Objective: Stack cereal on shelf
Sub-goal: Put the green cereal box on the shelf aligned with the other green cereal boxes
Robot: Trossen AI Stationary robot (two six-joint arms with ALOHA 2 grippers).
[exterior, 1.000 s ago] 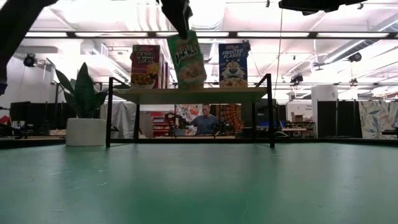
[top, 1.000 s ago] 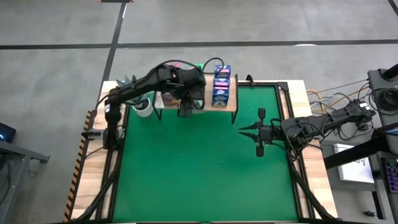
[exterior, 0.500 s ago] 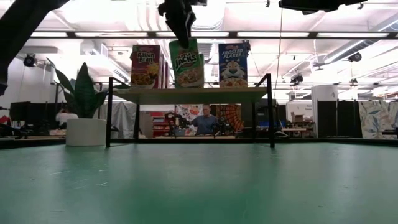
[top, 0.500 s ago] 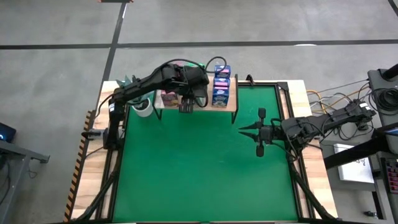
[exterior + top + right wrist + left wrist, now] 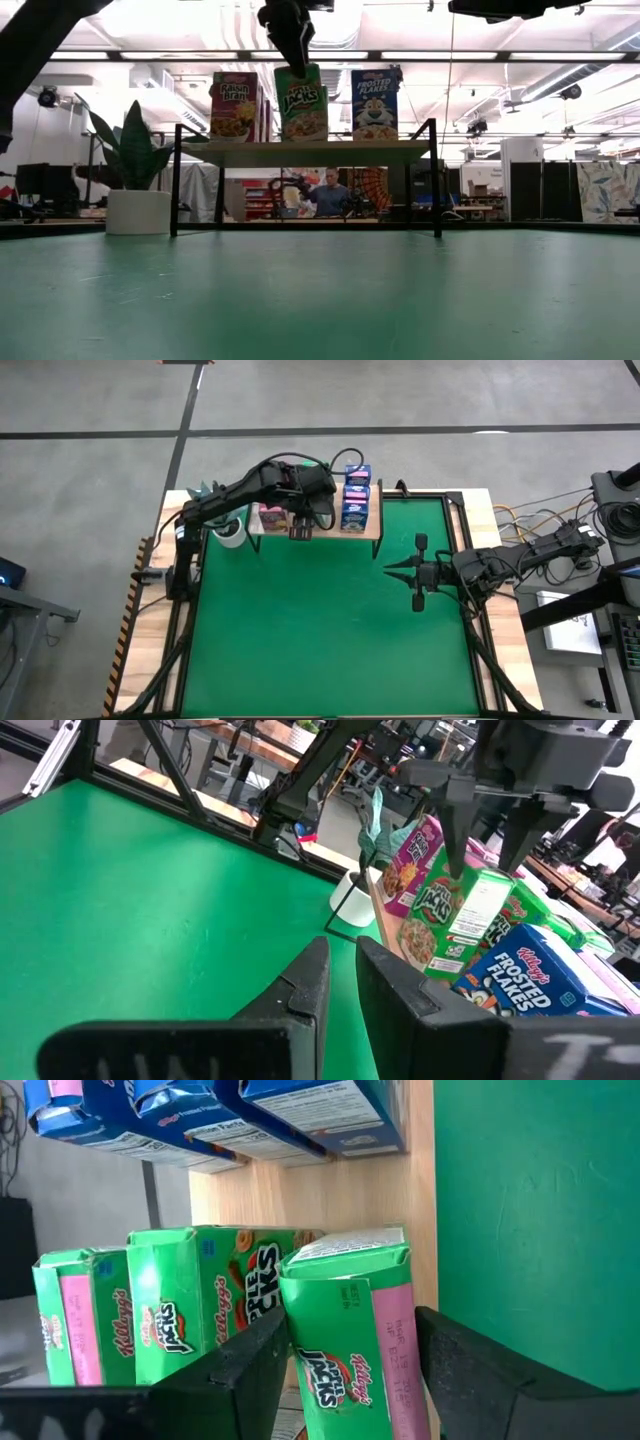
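Observation:
My left gripper (image 5: 300, 532) (image 5: 288, 40) reaches over the light-wood shelf (image 5: 372, 528) at the table's far edge. It is letting go of a green cereal box (image 5: 302, 103) (image 5: 350, 1330). This box stands between a pink box (image 5: 233, 105) and a blue box (image 5: 374, 104). Two more green boxes (image 5: 165, 1310) stand on the shelf behind it, and blue boxes (image 5: 250, 1110) stand beside those. My right gripper (image 5: 392, 568) (image 5: 343, 975) is shut and empty. It hovers over the mat's right side. My left gripper is letting go of the green box near its upper end (image 5: 290, 70) between its two fingers, one on each broad face (image 5: 300, 1342). The fingers come from above, pointing down. The box is nearly upright with its bottom at the shelf top. I cannot tell whether it rests there.
A potted plant in a white pot (image 5: 130, 170) (image 5: 228, 532) stands left of the shelf. The green mat (image 5: 320, 640) lies open in front of the shelf. Black frame rails (image 5: 468, 610) run along the table's sides. A person (image 5: 327, 192) shows in the room behind.
My left gripper has moved a little toward the table's far edge, carrying the green box. The box was tilted at the shelf's front. It is now nearly upright, between the pink and blue boxes.

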